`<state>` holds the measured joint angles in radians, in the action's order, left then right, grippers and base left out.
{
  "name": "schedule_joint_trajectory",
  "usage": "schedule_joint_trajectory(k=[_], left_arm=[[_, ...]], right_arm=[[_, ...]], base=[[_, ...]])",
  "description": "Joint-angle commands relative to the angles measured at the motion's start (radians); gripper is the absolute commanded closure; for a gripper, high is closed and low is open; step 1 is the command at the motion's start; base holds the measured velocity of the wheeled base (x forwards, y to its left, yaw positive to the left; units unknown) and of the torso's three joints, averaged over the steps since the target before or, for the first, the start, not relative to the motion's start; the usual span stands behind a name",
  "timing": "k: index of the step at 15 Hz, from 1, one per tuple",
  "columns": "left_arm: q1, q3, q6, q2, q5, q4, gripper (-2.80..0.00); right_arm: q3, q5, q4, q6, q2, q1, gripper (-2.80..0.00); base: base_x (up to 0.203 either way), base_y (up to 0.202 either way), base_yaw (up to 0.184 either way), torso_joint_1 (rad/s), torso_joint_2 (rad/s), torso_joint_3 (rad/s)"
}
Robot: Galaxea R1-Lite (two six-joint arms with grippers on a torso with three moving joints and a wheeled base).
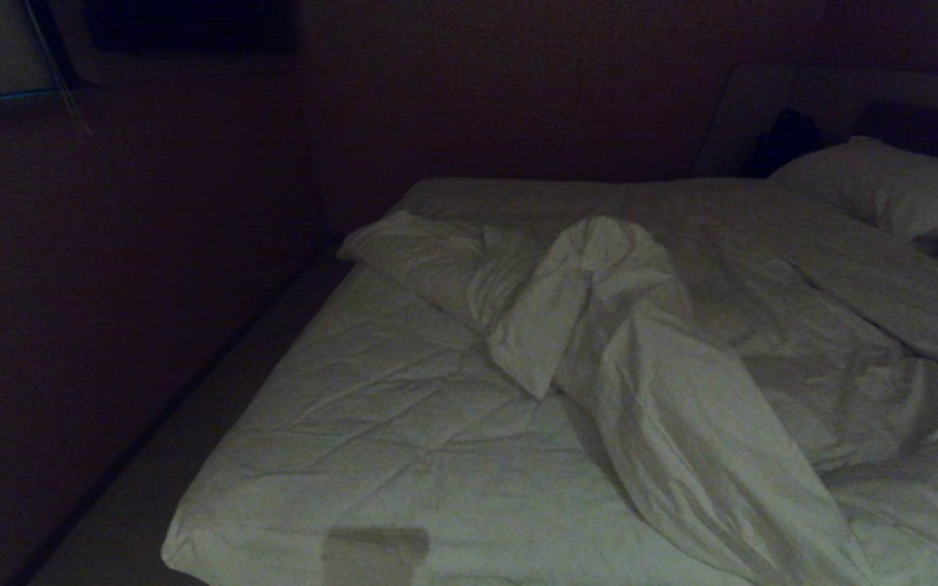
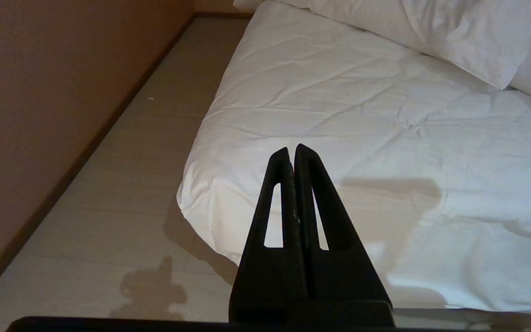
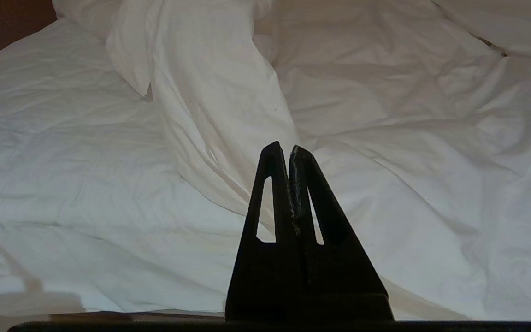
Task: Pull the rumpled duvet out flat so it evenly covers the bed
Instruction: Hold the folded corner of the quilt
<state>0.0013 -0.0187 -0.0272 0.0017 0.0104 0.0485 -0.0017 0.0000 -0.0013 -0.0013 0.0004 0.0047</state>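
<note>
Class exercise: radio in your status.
Left gripper shut, empty. Right gripper shut, empty. Duvet bunched in a ridge mid-bed, untouched. Nothing in the way.

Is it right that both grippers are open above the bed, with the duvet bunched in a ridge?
Not quite: both are shut. The left gripper and right gripper show fingers pressed together in their wrist views. The duvet is indeed bunched on the bed.
</note>
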Motion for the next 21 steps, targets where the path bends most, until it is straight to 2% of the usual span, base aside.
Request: schedule_joint_trajectory(k=[1,10,15,21], left_arm=[[0.0,-0.001,0.0,0.0,0.0,0.001,0.0],[0.0,0.0,0.0,0.0,0.0,0.001,0.0],[0.0,-0.001,0.0,0.0,0.0,0.001,0.0],[0.0,0.0,0.0,0.0,0.0,0.001,0.0]], right_arm=[[0.0,0.0,0.0,0.0,0.001,0.0,0.0],[-0.022,0.002,-0.002,-0.014,0.003,0.001,0.0],[-0.157,0.009,0.042,-0.013,0.027,0.001,0.0],[-0.406,0.004,0.063,-0.013,0.309,-0.001,0.0]], base=[[0.0,0.0,0.0,0.0,0.0,0.0],[0.0,0.0,0.0,0.0,0.0,0.0],[0.0,0.0,0.0,0.0,0.0,0.0],[0.0,0.0,0.0,0.0,0.0,0.0]])
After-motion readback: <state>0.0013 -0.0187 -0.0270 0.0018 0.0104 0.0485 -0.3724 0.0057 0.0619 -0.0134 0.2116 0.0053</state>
